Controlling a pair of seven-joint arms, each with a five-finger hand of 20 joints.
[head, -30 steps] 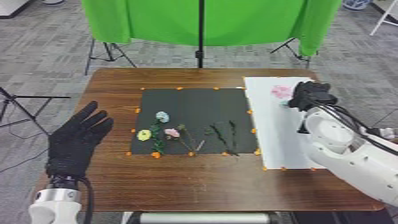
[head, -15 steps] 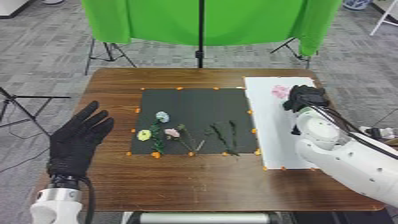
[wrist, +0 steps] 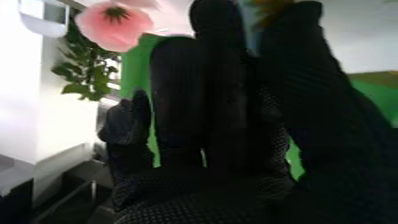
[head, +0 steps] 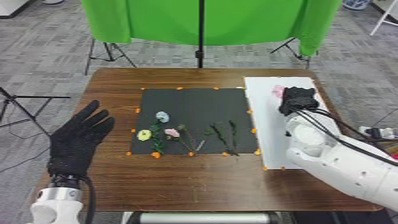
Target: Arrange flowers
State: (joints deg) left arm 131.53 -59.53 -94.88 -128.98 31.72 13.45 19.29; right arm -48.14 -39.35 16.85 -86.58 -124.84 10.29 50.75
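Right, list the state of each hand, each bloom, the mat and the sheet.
Left hand: open
Right hand: fingers partly curled, over sheet
Blue bloom: lying on mat
Yellow bloom: lying on mat
Mat's pink bloom: lying
Sheet's pink bloom: partly hidden
Dark mat: flat
White sheet: flat

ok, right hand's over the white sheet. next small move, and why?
I'd probably ease the right hand straight up before any sideways travel. In the head view it sits over the white sheet right beside the pink flower, so a sideways sweep could drag the bloom. Can't tell whether it holds anything; if so, set that down first.
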